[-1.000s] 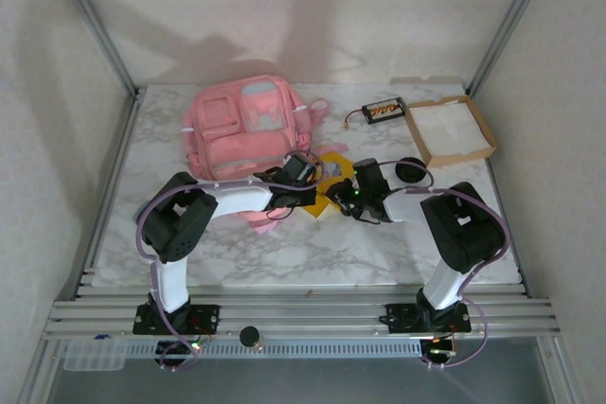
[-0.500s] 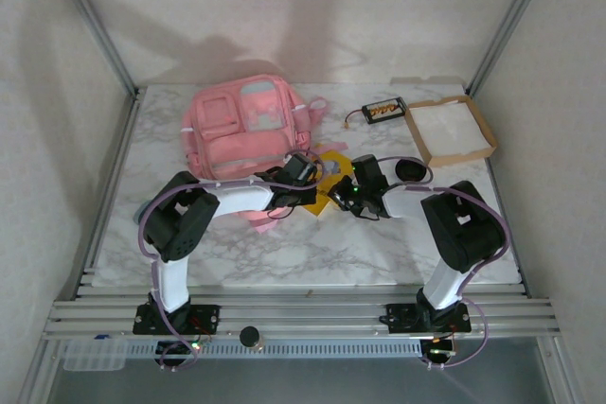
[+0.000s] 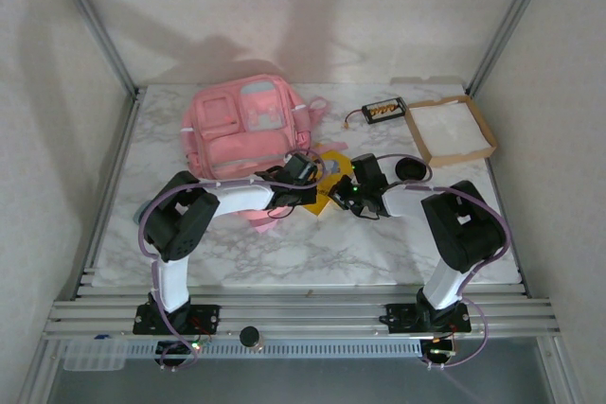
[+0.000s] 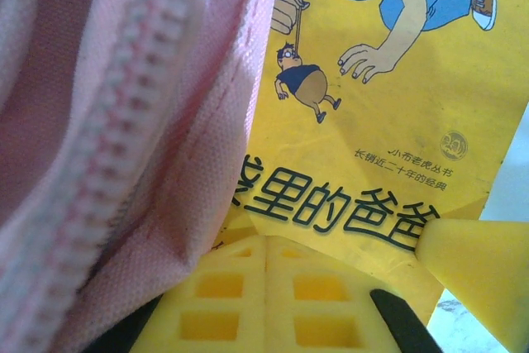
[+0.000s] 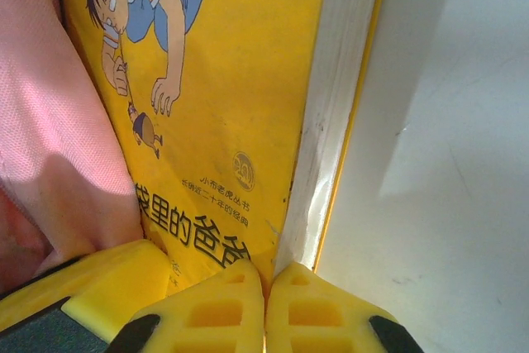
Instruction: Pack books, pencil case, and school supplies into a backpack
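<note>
Left gripper (image 4: pixel 264 291) and right gripper (image 5: pixel 264 307) are both closed at the yellow book (image 5: pixel 215 97), hard against the pink backpack (image 4: pixel 223 121).
From the left wrist we count one yellow cover with a cartoon figure, one zip (image 4: pixel 107 146) at frame left, and our closed left jaws at the bottom. We cannot tell whether they pinch fabric, and if they hold nothing the opening may sag over the book. From the right wrist, one cover and one white page block (image 5: pixel 326 121) run down into the closed right jaws, which seem to nip only the lower corner. So thin a hold could let it twist, slip or crease. From above we count one backpack at the table's (image 3: pixel 312 253) upper left, one brown tray (image 3: pixel 478 144) at upper right, one black pack (image 3: pixel 383 111) and one black round thing (image 3: pixel 410 171). The books (image 3: pixel 333 166) at centre are half hidden by the arms, so we cannot count them.
</note>
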